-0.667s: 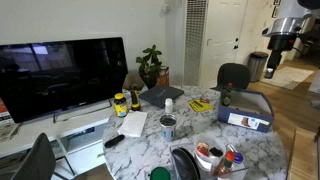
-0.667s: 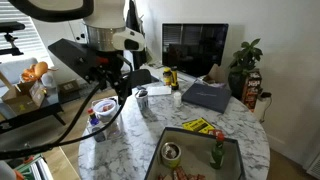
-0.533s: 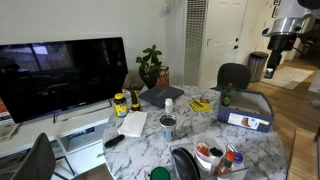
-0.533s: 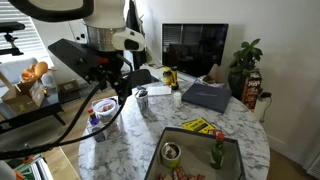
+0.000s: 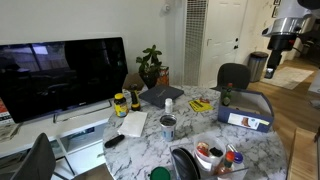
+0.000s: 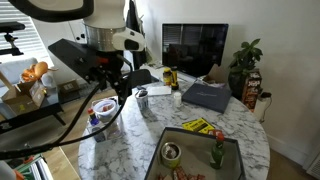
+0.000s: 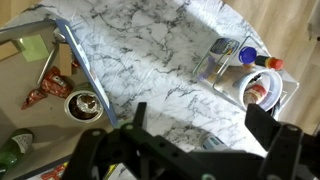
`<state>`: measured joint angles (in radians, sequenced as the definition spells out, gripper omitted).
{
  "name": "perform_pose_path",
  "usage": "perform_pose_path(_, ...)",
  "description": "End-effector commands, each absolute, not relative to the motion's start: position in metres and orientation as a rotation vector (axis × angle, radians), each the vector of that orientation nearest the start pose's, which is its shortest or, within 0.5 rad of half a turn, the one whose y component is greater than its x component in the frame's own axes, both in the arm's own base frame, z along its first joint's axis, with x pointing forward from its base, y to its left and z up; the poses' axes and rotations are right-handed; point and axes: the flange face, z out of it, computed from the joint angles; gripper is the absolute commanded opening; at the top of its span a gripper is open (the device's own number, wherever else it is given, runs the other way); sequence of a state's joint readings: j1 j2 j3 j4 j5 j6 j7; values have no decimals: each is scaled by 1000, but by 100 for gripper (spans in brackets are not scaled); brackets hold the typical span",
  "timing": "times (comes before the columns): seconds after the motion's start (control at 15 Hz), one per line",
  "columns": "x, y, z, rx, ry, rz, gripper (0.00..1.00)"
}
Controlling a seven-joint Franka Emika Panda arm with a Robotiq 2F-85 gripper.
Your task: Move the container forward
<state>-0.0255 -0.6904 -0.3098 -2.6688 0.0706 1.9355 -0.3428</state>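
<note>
The container, a small white tub, stands in a clear tray at the table's edge. It also shows in an exterior view (image 5: 203, 152) and at the right of the wrist view (image 7: 256, 92). My gripper (image 6: 119, 84) hangs above the table, high above the container and the silvery can (image 6: 142, 102). In the wrist view the gripper (image 7: 200, 125) has its fingers spread wide, open and empty, with the can (image 7: 213, 143) below them. It touches nothing.
A dark jar with a yellow label (image 6: 170, 78) and a grey laptop (image 6: 208, 95) sit toward the TV (image 6: 193, 47). A grey tray (image 6: 236, 150) holds a can and a green bottle. A yellow packet (image 6: 197, 126) lies mid-table. A plant (image 5: 151, 65) stands behind.
</note>
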Motion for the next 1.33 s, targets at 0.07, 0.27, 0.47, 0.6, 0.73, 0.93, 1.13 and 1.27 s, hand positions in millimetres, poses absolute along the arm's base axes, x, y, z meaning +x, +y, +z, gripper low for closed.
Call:
perform_pose_path(0.07,334,-82,438,-2848,-115,-75,100)
perform_pose_path(0.27,354,-26,450,-2834,-250,-149,100)
perform_pose_path(0.47,375,61,462,-2874,-524,-126,100)
perform_pose_path(0.6,385,118,464,-2905,-701,-82,100)
perform_pose_path(0.73,372,108,469,-2897,-681,-123,100)
perform_pose_path(0.93,381,151,466,-2898,-788,-82,100)
perform_pose_path(1.13,399,150,452,-2879,-725,-53,100)
perform_pose_path(1.27,422,153,424,-2921,-576,-56,100)
